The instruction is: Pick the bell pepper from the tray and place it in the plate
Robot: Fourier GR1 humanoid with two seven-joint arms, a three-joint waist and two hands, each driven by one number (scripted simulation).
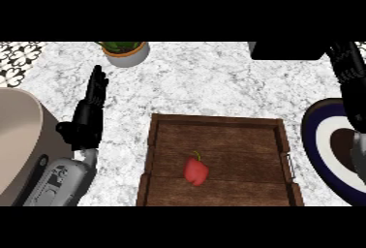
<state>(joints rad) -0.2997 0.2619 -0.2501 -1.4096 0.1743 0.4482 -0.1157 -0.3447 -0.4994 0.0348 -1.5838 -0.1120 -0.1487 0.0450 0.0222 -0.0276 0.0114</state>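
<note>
The red bell pepper (196,170) is seen lying near the middle of the wooden tray (214,119) on the marble bench (207,82). The left robot hand (91,114) is held open left of the tray, fingers straight. The right robot hand (348,72) is held open, fingers straight, at the far rim of the blue-and-white plate (318,140).

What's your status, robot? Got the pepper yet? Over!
Left hand open, left of tray. Right hand open, over plate edge. Pepper lying in tray, untouched. Nothing blocking it.
</note>
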